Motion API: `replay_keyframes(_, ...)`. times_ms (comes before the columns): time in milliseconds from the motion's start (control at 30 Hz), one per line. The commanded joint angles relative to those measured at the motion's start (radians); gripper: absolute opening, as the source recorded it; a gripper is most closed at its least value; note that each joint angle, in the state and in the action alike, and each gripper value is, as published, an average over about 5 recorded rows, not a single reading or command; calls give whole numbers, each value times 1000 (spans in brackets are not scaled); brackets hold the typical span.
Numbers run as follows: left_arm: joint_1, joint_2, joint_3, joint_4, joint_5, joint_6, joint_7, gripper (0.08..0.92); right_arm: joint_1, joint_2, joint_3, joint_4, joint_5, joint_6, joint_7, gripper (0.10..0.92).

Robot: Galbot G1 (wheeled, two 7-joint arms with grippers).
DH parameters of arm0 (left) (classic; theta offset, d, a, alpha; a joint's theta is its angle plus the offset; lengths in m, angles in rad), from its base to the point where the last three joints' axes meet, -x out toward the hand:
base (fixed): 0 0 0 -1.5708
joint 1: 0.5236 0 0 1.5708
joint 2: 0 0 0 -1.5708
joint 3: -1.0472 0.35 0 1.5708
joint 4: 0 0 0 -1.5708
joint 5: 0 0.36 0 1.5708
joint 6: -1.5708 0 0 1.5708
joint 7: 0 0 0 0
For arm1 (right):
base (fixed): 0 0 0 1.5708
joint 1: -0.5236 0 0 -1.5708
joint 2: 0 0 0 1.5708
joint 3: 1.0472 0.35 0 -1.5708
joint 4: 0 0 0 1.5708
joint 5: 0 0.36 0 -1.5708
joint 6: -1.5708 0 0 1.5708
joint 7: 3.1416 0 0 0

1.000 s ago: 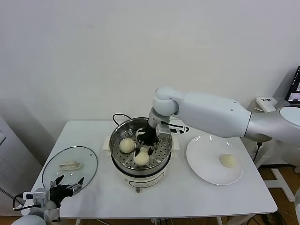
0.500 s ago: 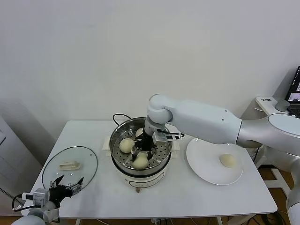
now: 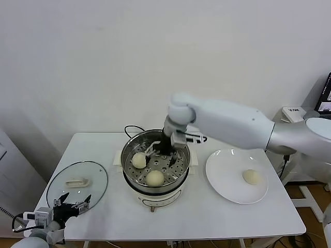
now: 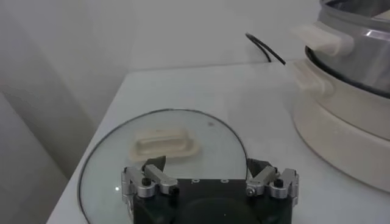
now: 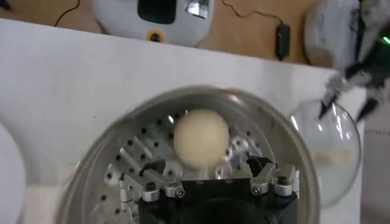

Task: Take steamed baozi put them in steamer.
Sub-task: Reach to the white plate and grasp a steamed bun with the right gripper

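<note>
The steel steamer (image 3: 128, 163) stands mid-table on its white base. Three cream baozi lie on its perforated floor, one at the left (image 3: 138, 160), one at the front and one at the back, hidden by my gripper. A further baozi (image 3: 251, 176) lies on the white plate (image 3: 222, 175) to the right. My right gripper (image 3: 161, 154) hangs open and empty over the steamer, above the buns. In the right wrist view one baozi (image 5: 200, 137) lies just beyond its spread fingers. My left gripper (image 3: 74, 203) is open and parked at the table's front left edge.
The glass lid (image 3: 77, 182) with a white handle lies flat at the front left, also in the left wrist view (image 4: 163, 146). A black cord (image 3: 131, 129) runs behind the steamer. A monitor and equipment stand off the table at the right.
My right gripper has let go of the front baozi and moved toward the steamer's back rim. The bun stays on the steamer floor. The left arm has not moved.
</note>
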Motion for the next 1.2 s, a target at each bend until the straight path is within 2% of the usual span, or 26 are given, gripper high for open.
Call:
replay_keyframes(33, -4, 2, 1, -1, 0, 2, 0, 823, 132, -78, -20, -225, 191, -204, -120, 823)
replay_keyframes(167, -4, 4, 1, -2, 0, 2, 0, 823, 159, -145, -100, -282, 260, -302, -161, 823)
replay_keyframes(433, -8, 6, 1, -1, -2, 1, -1, 823, 131, -232, -199, -378, 301, -349, -204, 823)
replay_keyframes(833, -13, 7, -4, -1, -13, 3, -3, 823, 3, -324, -195, -410, 161, -355, -155, 823)
replay_keyframes(1200, -14, 8, -5, 0, -13, 6, -4, 823, -165, -345, -78, -468, 28, -382, -60, 823)
